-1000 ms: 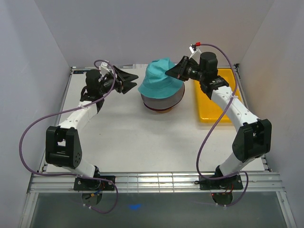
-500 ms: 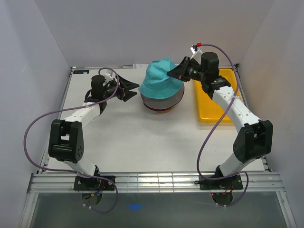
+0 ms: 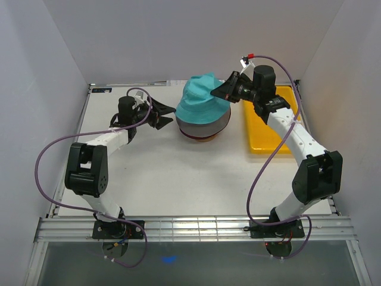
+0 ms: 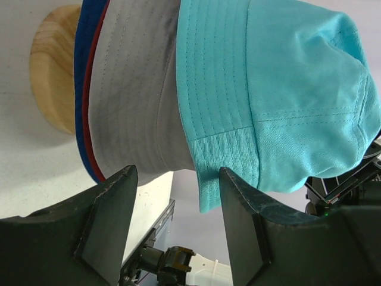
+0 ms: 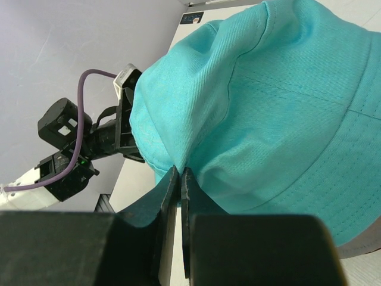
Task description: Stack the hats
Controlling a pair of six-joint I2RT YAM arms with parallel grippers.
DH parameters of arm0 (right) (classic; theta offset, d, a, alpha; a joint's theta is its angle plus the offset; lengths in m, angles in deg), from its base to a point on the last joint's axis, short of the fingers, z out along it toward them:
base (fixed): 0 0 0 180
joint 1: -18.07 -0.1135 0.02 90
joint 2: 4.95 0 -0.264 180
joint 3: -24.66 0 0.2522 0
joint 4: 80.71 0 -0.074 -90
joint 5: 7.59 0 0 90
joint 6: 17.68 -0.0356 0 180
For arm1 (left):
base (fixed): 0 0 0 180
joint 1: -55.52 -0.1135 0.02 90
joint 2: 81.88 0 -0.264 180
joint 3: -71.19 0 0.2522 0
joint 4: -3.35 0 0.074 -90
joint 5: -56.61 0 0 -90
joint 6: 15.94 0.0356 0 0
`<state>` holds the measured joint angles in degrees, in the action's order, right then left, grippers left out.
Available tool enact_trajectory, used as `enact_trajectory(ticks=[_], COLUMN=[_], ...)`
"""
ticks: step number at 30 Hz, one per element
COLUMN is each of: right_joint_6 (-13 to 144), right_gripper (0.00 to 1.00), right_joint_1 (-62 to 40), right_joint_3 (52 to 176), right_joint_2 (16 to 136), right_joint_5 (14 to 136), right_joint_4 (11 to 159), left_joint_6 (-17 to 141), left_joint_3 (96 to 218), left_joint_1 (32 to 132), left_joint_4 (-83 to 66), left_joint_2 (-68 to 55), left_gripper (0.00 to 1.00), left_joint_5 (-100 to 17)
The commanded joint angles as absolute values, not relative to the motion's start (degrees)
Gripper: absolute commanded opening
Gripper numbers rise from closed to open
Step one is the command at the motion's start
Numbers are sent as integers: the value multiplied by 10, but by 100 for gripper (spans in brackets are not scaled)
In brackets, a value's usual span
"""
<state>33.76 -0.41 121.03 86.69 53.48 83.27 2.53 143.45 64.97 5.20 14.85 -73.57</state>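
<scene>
The teal hat (image 3: 201,98) sits on top of a stack at the back middle of the table. Under it are the light grey hat (image 3: 202,127), the dark red hat (image 4: 94,71) and the royal blue hat (image 4: 82,36), all on the wooden stand (image 4: 52,83). My right gripper (image 3: 215,92) is shut on a fold of the teal hat's crown (image 5: 178,168). My left gripper (image 3: 169,113) is open just left of the stack, and the teal brim (image 4: 220,161) hangs at the mouth of its jaws without touching them.
A flat yellow tray (image 3: 269,126) lies at the back right, under my right arm. White walls close in the back and both sides. Purple cables loop off both arms.
My left gripper has moved down and a little toward me, up to the stack's left brim. My right gripper has kept its hold and barely moved.
</scene>
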Motion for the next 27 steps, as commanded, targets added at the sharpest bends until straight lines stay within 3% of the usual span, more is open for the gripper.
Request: enact_trajectory(ticks=[1, 18, 27], right_joint_6=[344, 337, 335], right_gripper=[8, 9, 10], right_joint_1=[0, 0, 0], right_joint_3=[1228, 1224, 1222], right_joint_2=[855, 856, 853], right_joint_5=[523, 523, 523], right_joint_4=[834, 842, 844], left_joint_6=[4, -66, -81], left_joint_3=[1445, 1414, 1405], left_joint_1=[660, 676, 679], left_joint_4=[97, 197, 221], left_joint_2=[151, 158, 166], left_gripper=[67, 63, 42], left_joint_5=[-732, -716, -716])
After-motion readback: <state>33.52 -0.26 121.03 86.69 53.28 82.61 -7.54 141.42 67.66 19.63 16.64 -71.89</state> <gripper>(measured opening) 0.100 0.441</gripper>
